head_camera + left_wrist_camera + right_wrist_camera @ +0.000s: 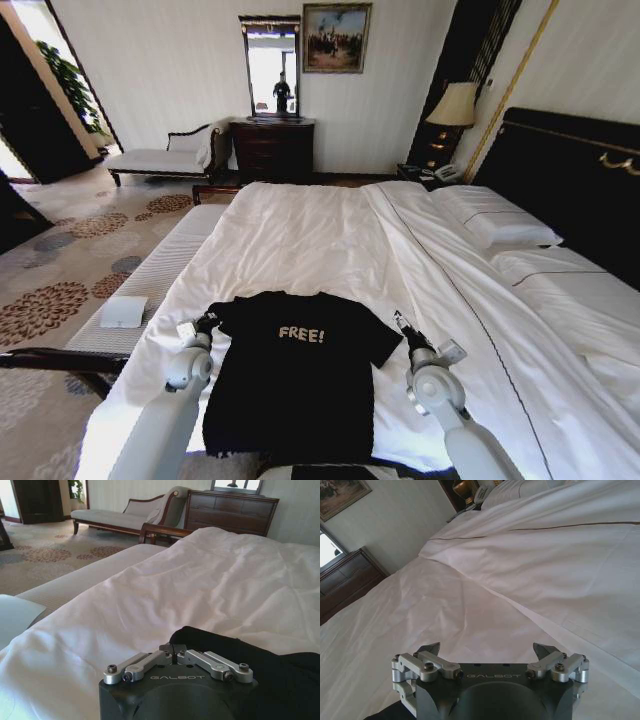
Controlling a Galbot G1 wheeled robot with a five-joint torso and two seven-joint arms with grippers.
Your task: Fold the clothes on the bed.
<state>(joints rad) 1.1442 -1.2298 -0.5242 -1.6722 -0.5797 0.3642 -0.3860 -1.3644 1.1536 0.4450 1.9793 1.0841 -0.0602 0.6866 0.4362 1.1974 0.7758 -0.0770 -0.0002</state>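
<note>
The clothes, one black T-shirt (300, 370) with white "FREE!" lettering, lie flat and face up on the bed's white duvet (300, 230), close to the near edge. My left gripper (205, 322) sits at the shirt's left sleeve. In the left wrist view it (173, 649) is shut, its tips pinching the edge of the black fabric (280, 680). At the shirt's right sleeve is my right gripper (402, 322). In the right wrist view it (489, 652) stands wide open over bare duvet (485, 595), with a corner of the shirt (390, 712) beside it.
A long white bench (160, 270) runs along the bed's left side with a small white object (123, 311) on it. Pillows (500, 220) and a dark headboard (570, 170) are at the right. A chaise (160, 158) and a dark dresser (272, 148) stand by the far wall.
</note>
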